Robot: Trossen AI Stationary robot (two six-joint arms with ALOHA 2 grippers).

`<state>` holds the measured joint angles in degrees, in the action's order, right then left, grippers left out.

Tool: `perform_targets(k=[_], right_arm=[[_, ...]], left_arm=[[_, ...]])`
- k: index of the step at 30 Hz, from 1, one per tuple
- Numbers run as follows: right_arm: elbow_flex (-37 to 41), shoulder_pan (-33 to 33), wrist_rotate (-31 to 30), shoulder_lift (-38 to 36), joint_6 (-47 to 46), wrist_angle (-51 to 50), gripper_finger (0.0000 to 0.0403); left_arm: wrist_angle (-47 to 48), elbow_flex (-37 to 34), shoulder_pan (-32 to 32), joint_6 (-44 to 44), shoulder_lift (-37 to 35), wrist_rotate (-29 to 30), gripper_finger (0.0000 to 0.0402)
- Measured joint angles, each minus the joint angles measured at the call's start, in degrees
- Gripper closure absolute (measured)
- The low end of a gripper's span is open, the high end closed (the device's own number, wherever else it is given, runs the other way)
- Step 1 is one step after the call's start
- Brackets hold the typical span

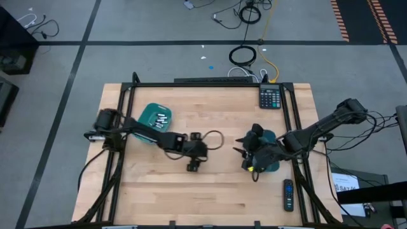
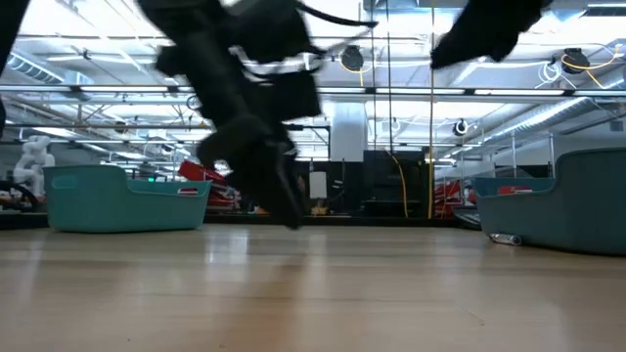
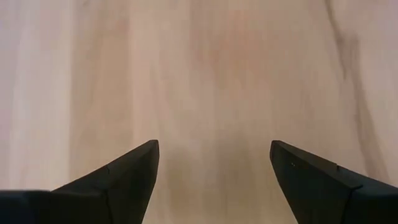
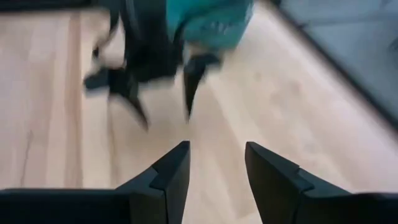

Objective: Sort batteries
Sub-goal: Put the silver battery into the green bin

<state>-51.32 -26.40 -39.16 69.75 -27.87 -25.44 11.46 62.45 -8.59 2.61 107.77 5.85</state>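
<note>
Fingers (image 3: 214,171) of left gripper spread above bare table (image 3: 205,74) planks.

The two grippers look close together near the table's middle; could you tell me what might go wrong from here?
1. The open left gripper and the open right gripper work close together over the light wooden table; a careless reach could make them collide.
2. The right arm hangs over the right teal plastic tray and might knock it.
3. The silvery batteries in the left teal plastic tray could spill if that arm swings back low.
</note>
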Motion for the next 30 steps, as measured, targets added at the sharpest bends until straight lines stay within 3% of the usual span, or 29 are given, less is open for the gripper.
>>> perform_targets(k=[5, 9, 15, 21, 26, 30], right_arm=[[-2.5, 5.1, 12.3, 5.0, -1.8, -3.8, 0.0257], [-8.8, 10.8, 21.9, 11.6, -1.0, -13.7, 0.0257], [-19.1, 14.9, 25.0, 23.7, 6.5, -29.6, 0.0253], [-20.2, 16.1, 30.8, 33.0, 13.7, -35.1, 0.0205], [-20.1, 17.6, 33.4, 38.9, 15.0, -39.6, 0.0161], [-20.1, 18.2, 35.2, 41.2, 17.1, -39.5, 0.0148]], left_arm=[[-7.2, -13.3, -2.5, -5.8, -10.8, 6.7, 0.0084], [-13.7, -20.8, -5.0, -10.5, -19.7, 12.2, 0.0084], [-17.9, -25.9, -9.5, -14.3, -28.4, 20.1, 0.0084], [-19.6, -26.3, -14.3, -13.9, -29.2, 27.0, 0.0084], [-20.7, -26.3, -15.2, -13.8, -28.9, 28.0, 0.0084], [-21.3, -26.2, -15.4, -13.8, -28.9, 28.3, 0.0084]])
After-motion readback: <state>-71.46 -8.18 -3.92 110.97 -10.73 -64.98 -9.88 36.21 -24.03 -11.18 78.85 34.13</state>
